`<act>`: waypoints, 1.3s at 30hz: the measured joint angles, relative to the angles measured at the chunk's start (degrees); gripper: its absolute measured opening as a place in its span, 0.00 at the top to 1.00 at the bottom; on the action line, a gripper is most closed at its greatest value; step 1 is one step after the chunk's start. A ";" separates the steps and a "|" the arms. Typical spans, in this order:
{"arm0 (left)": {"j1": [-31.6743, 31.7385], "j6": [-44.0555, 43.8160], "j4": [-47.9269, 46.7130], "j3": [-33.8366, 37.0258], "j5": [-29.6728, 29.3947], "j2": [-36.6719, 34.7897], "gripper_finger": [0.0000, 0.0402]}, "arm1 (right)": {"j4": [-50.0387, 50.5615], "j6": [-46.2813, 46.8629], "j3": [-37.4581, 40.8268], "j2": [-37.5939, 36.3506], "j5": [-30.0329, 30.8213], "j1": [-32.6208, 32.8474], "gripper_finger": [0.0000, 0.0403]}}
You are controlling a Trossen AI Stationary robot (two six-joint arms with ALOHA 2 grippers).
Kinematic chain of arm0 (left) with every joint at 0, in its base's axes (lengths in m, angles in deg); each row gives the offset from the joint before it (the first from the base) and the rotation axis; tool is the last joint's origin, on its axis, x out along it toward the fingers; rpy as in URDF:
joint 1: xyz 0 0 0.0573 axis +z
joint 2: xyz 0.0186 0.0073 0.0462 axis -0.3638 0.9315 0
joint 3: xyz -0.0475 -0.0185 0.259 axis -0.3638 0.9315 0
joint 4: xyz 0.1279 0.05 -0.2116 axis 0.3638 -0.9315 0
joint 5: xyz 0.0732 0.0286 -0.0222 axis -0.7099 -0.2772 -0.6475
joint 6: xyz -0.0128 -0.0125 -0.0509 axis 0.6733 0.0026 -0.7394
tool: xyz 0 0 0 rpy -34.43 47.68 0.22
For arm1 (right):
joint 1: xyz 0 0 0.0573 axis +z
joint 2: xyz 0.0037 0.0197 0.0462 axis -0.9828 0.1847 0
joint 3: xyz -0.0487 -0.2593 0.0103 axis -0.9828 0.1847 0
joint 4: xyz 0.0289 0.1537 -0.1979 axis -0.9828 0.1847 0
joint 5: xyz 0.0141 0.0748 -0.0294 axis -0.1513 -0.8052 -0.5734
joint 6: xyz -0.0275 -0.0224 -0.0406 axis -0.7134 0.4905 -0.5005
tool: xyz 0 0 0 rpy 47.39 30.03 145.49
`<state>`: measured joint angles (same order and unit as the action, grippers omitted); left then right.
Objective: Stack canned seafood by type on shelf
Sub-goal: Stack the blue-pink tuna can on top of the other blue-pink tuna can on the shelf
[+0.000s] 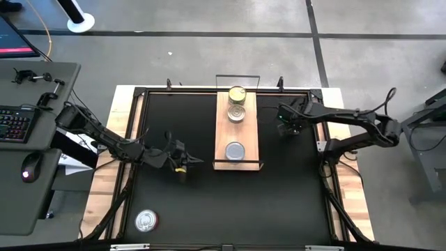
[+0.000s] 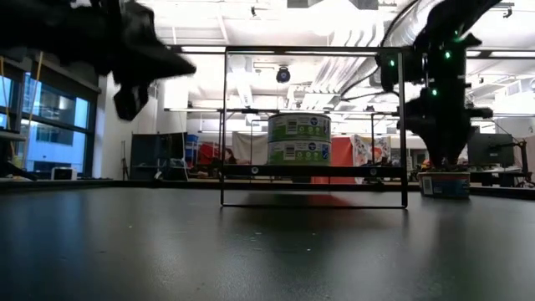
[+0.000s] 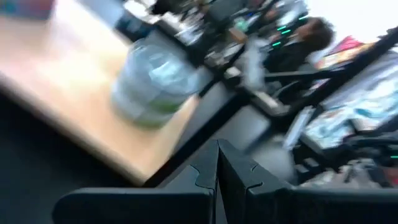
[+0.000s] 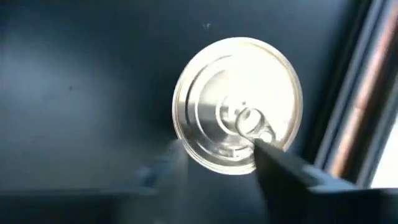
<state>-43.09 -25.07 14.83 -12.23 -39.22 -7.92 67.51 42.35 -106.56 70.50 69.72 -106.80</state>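
The light-wood shelf (image 1: pixel 235 132) lies mid-table. On it rest a gold-lidded tin (image 1: pixel 237 93), a silver-lidded tin (image 1: pixel 237 113) and another silver one (image 1: pixel 235 150). The low view shows two tins stacked (image 2: pixel 298 140). My right gripper (image 1: pixel 288 124) hangs right of the shelf, pointing down. In its wrist view its fingers (image 4: pixel 214 152) stand apart above a silver-lidded tin (image 4: pixel 237 102), which lies flat on the black table. My left gripper (image 1: pixel 185 166) is left of the shelf, shut (image 3: pixel 217 168) with nothing in it. One more tin (image 1: pixel 145 221) lies near the table's near left corner.
Thin black wire rails (image 1: pixel 237 75) stand at the shelf's short ends. The table's edge frame (image 4: pixel 354 106) runs close by the tin under my right gripper. A desk with a keyboard (image 1: pixel 15 124) and a mouse stands left of the table.
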 joint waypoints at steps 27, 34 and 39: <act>-4.22 8.28 10.24 -7.95 -11.61 -0.94 1.00 | -4.82 7.50 7.26 -0.42 -2.55 18.13 1.00; -11.42 11.35 4.90 -10.91 -5.01 -0.92 1.00 | -5.51 33.13 4.82 -0.05 -11.18 38.10 1.00; -19.24 11.02 4.94 -10.91 -3.57 -0.91 1.00 | -9.46 52.87 3.67 0.05 -13.39 51.83 1.00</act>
<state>-62.33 -14.05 19.77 -23.14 -42.79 -8.82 58.05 95.22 -102.89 70.56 56.34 -54.97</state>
